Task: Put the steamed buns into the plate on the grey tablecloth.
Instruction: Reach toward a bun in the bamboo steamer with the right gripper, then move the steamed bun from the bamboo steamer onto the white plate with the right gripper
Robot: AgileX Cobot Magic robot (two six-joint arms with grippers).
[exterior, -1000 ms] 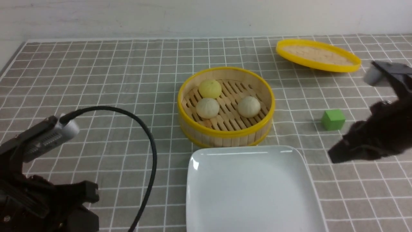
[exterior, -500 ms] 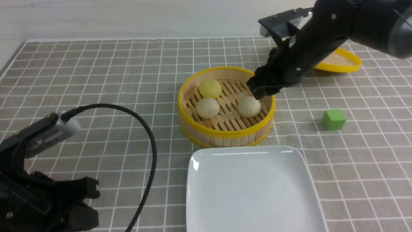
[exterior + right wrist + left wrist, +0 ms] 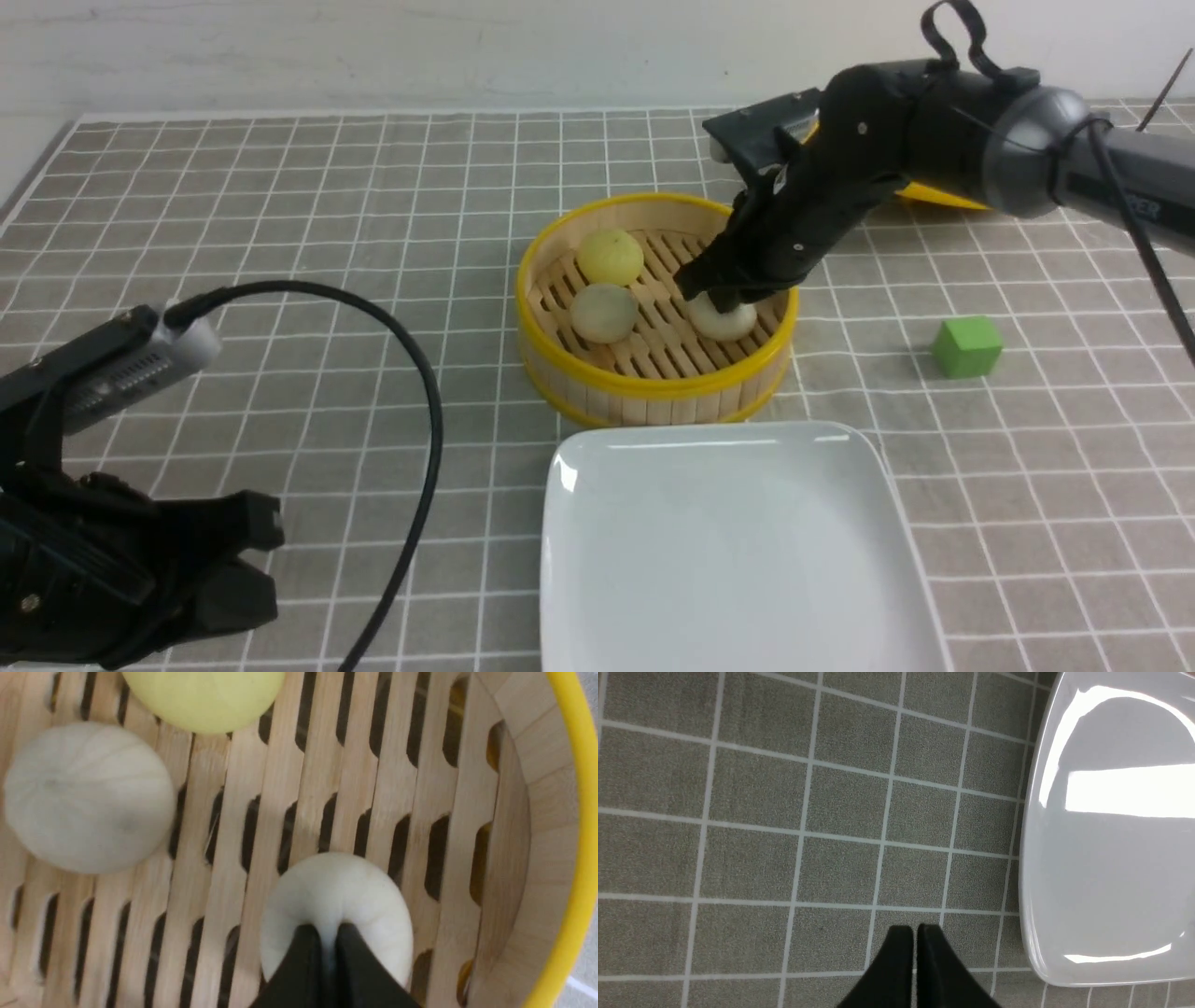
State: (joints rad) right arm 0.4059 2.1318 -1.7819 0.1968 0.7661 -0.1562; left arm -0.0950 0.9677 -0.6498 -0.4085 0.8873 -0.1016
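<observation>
Your right gripper (image 3: pixel 724 301) is inside the bamboo steamer (image 3: pixel 653 378). Its fingers are drawn almost together, and their tips press on the top of the pale bun (image 3: pixel 736 323) at the steamer's 4 o'clock. In the right wrist view the tips (image 3: pixel 329 931) pinch the crown of that bun (image 3: pixel 336 891) between them.

The other pale bun (image 3: pixel 603 313) sits at 8 o'clock on the slats and the yellow bun (image 3: pixel 610 257) at 10 o'clock. The two nearly touch.

The plate (image 3: pixel 728 560) lies on the grey tablecloth (image 3: pixel 280 187) covering the counter. It is just beside the steamer at its 6 o'clock, with nothing on it. A green cube (image 3: pixel 967 346) rests at the steamer's 3 o'clock.

Your left gripper (image 3: pixel 915 931) hangs over the cloth at the plate's 9 o'clock, fingers closed and holding nothing.
</observation>
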